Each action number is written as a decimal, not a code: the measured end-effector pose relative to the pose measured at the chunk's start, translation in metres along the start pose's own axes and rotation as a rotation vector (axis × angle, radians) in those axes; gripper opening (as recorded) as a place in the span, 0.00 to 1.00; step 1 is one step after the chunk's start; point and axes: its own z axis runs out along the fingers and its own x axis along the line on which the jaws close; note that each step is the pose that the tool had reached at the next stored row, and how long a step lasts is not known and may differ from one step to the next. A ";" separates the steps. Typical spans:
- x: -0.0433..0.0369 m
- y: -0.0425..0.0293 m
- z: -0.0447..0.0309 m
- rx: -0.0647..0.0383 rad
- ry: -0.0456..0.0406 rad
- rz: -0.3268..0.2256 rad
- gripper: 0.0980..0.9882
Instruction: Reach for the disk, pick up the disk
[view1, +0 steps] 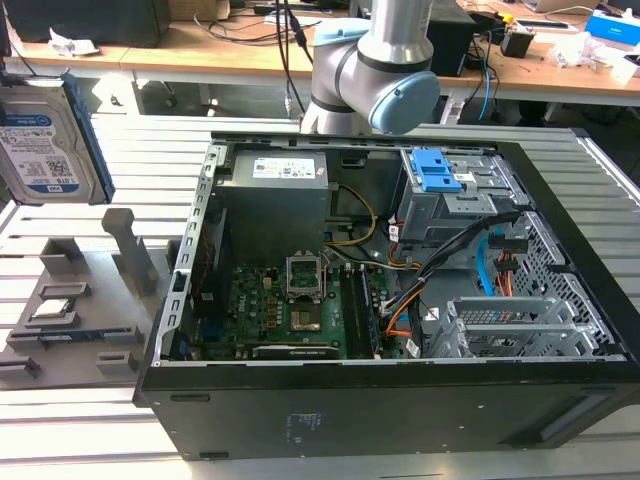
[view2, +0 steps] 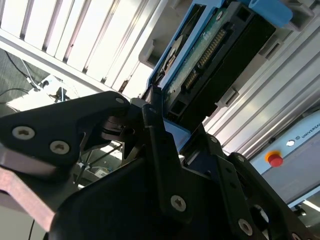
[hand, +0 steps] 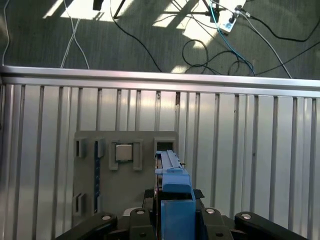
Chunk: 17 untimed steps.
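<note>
Landmark: An open black computer case (view1: 380, 410) lay on its side on a slatted metal table (view1: 60, 420). I could see its green motherboard (view1: 280, 310) and loose cables inside.
Arm: The grey and pale-blue robot arm (view1: 375, 60) stood just behind the case.
Disk: The disk (view1: 42, 145) hung upright in the air, off the case's side toward the exterior view's left and higher than the case's rim. Its silver face and blue-and-white label were turned to the camera, with the blue frame running down its edge.
Disk up close: In the second wrist view the disk (view2: 215, 55) showed its circuit-board side inside the blue frame. In the first wrist view the disk (hand: 172, 187) was seen edge-on.
Gripper: The gripper (hand: 174, 200) was closed to a narrow gap with the disk clamped in it. In the second wrist view the gripper (view2: 160, 120) had its black fingers (view2: 160, 150) pressed against the blue frame.
Fixture: A grey fixture plate (view1: 90, 290) lay on the table just beside the case, on the disk's side. In the first wrist view the plate (hand: 125, 190) sat beneath the held disk.
Chip: A small square silver chip (hand: 123, 151) rested in a pocket of that plate.
Bracket: A blue plastic bracket (view1: 437, 170) sat in the drive bay inside the case.
</note>
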 end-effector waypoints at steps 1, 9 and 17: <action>0.0000 0.0000 -0.0012 0.000 0.0000 0.000 0.30; 0.0004 0.0005 -0.0147 0.000 0.0000 0.000 0.30; 0.0007 0.0009 -0.0285 0.000 -0.0001 0.000 0.30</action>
